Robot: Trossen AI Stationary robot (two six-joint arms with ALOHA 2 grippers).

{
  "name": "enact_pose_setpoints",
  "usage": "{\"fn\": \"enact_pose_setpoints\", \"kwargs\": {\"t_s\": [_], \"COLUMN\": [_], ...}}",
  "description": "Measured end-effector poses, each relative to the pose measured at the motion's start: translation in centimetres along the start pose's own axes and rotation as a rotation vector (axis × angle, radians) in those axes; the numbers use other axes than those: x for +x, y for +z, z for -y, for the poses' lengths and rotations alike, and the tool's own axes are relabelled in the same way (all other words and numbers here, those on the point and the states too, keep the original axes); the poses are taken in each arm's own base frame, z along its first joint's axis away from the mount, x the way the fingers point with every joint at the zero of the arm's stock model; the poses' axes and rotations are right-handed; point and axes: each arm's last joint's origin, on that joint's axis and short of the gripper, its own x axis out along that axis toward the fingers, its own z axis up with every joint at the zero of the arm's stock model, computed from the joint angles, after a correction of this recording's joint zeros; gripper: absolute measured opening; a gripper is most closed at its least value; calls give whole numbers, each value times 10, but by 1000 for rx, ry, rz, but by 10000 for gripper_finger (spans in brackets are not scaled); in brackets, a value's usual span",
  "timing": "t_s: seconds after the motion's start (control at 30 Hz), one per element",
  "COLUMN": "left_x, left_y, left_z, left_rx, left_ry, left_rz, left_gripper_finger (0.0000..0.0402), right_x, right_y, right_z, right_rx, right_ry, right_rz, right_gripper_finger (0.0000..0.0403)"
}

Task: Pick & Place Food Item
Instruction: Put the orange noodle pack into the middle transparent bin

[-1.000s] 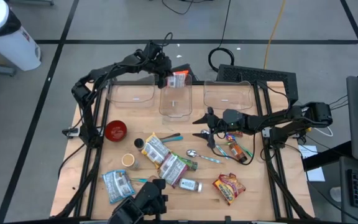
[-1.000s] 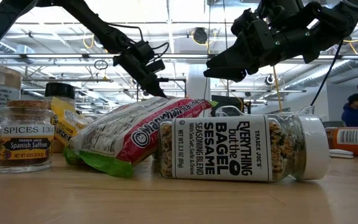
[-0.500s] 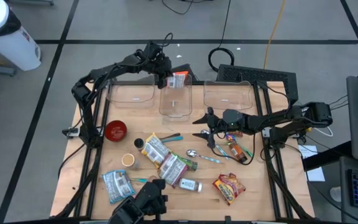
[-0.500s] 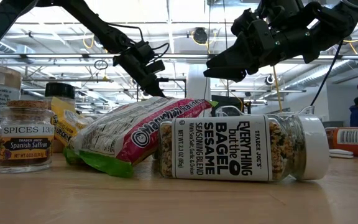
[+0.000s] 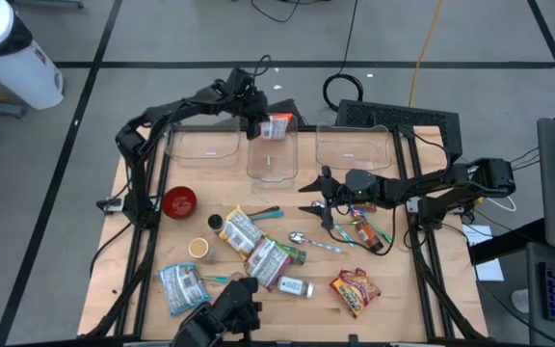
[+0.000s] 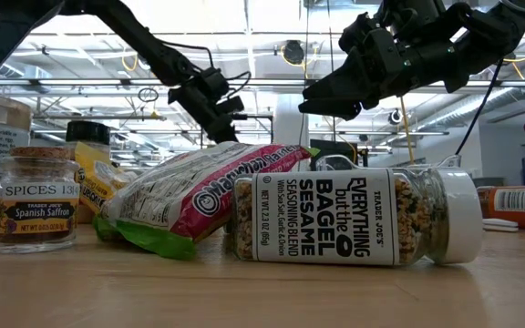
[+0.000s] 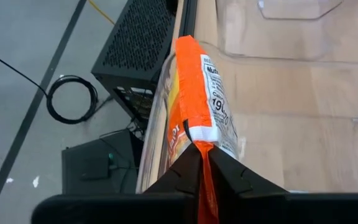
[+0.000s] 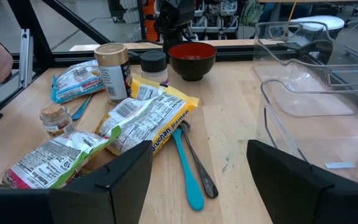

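Your left gripper [image 5: 258, 123] is up at about twelve o'clock on the table [image 5: 403, 289], its jaws pinched tight on the edge of an orange snack packet [image 5: 276, 125], which hangs over the far rim of the middle clear bin [image 5: 272, 162]; in the left wrist view the packet [image 7: 194, 106] runs straight out from between the two dark fingers [image 7: 182, 177], with its white label facing the bin's inside. That middle bin has a clear bin on either side, one at eleven o'clock [image 5: 203, 146] and one at one o'clock [image 5: 355, 146]. Your right gripper [image 5: 314, 197] hovers near the centre of the table, a little towards three o'clock, jaws spread wide and holding nothing; you can see it raised above the clutter in the low view [image 6: 322, 98]. Just beside it at four o'clock lie a bottle [image 5: 366, 233] and a metal spoon [image 5: 300, 237]. Towards nine o'clock sits a red bowl [image 5: 180, 201], and from the centre down to six o'clock you have a yellow packet [image 5: 241, 227], a red and white bag [image 5: 268, 260] and a seasoning jar [image 5: 295, 286] lying on its side, with a blue packet [image 5: 182, 286] at seven o'clock and a red snack bag [image 5: 355, 291] at five o'clock
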Motion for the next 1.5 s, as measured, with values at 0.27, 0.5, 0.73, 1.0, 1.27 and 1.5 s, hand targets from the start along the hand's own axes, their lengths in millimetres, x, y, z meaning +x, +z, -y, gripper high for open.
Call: {"fn": "enact_pose_setpoints", "kwargs": {"t_s": [0.27,0.5,0.73,1.0,1.27,1.5], "left_x": [6,6,6,6,6,5], "left_y": [-2,-3,-3,-3,-4,-4], "left_z": [-3,-4,-4,-5,-6,-6], "left_rx": [-1,-19,-20,-22,-28,-28], "left_ry": [22,35,57,58,108,123], "left_rz": [2,-4,-19,-20,-54,-61], "left_gripper_finger": [14,43,68,121,155,159], "right_x": [0,0,0,0,0,0], "right_y": [0,-1,-2,-2,-2,-2], "right_z": [0,1,1,1,1,1], "right_rx": [-4,-6,-4,-3,-2,-2], "right_ry": [0,-26,-25,-25,-24,-24], "right_rz": [0,-10,-15,-15,-15,-15], "right_gripper_finger": [254,254,254,254,254,254]}}
